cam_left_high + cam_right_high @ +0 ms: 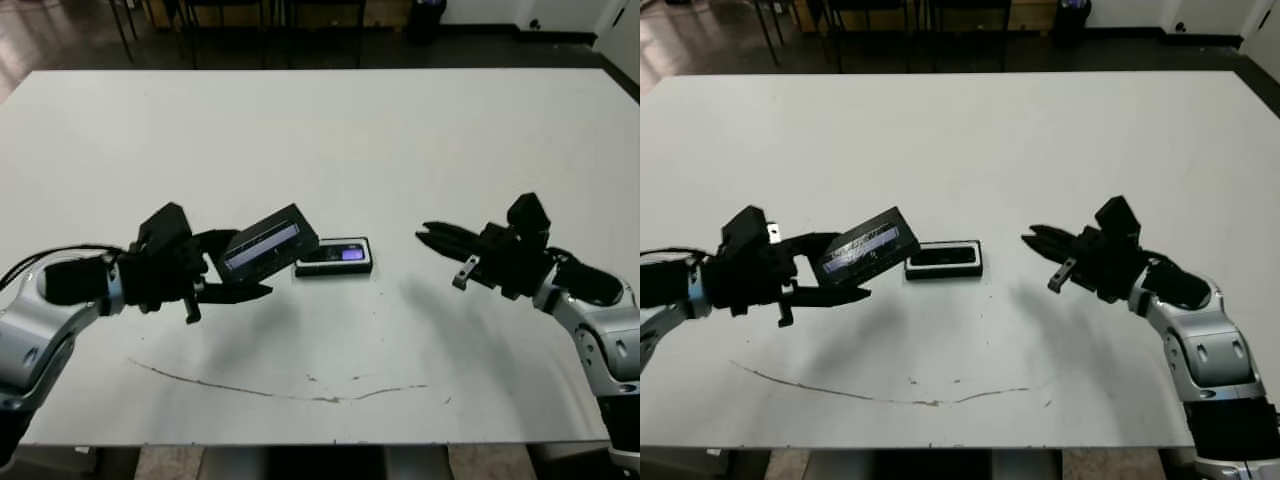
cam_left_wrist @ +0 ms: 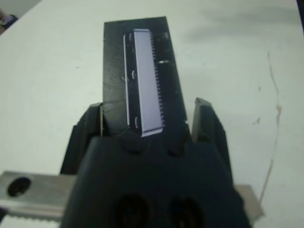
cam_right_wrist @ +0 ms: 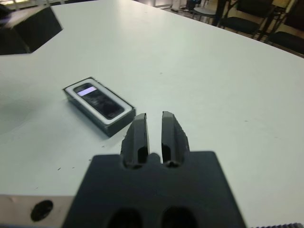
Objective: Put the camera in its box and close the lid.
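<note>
Right wrist view: camera (image 3: 98, 101) seated in box (image 3: 113, 125) | left gripper (image 1: 228, 266) pinches lid (image 1: 268, 241) tilted just beside it, presumably ready for capping | right gripper (image 3: 153, 134) nearly closed, empty, standing clear.

white table (image 1: 330, 140), dark chairs (image 3: 247, 21) beyond

White table (image 1: 330, 130); dark floor (image 1: 60, 40), chair legs (image 1: 195, 30) beyond.

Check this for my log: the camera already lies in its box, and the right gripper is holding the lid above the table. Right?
Not quite. The left gripper holds the lid, as the left eye view shows; the right gripper holds nothing. The camera does lie in its box.
</note>
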